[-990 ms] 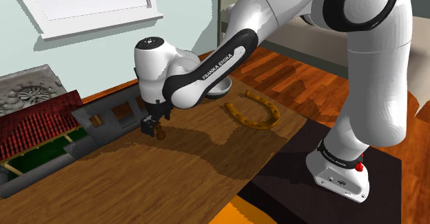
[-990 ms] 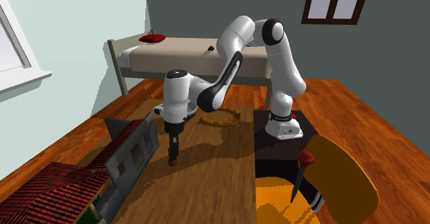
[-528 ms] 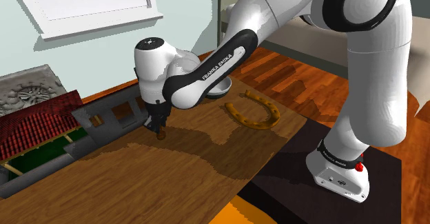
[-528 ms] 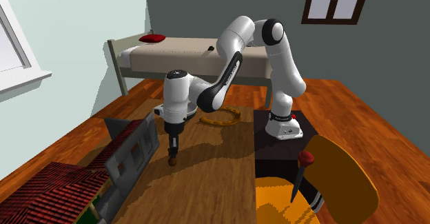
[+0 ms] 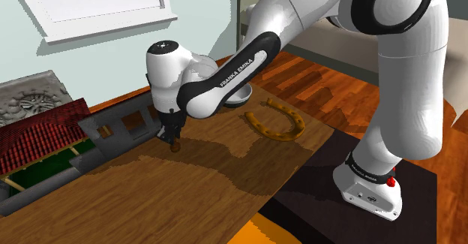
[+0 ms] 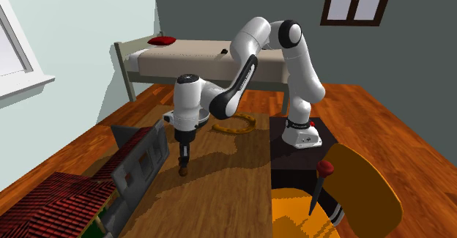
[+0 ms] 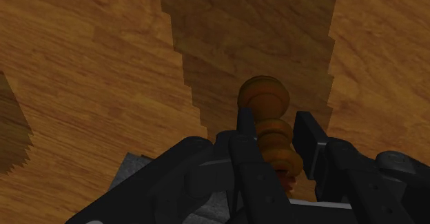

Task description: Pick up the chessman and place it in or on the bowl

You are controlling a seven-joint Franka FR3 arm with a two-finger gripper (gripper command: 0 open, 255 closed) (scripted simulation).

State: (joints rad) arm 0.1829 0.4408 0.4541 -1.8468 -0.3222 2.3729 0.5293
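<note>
Black two-finger gripper | your fingers look clamped on the small brown turned chessman, low over the brown wooden table | grasp seemingly made; you have yet to lift and carry it to the pale rounded bowl behind your forearm.

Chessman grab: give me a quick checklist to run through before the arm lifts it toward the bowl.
1. Gripper shut on chessman: ok, the fingers clasp its sides.
2. Chessman upright: ok.
3. Chessman off the table: not yet.
4. Bowl located: ok, partly hidden behind the forearm.
5. Bowl empty: cannot tell.
6. Room beside the grey model building: ok, apart from the gripper, though close.
</note>
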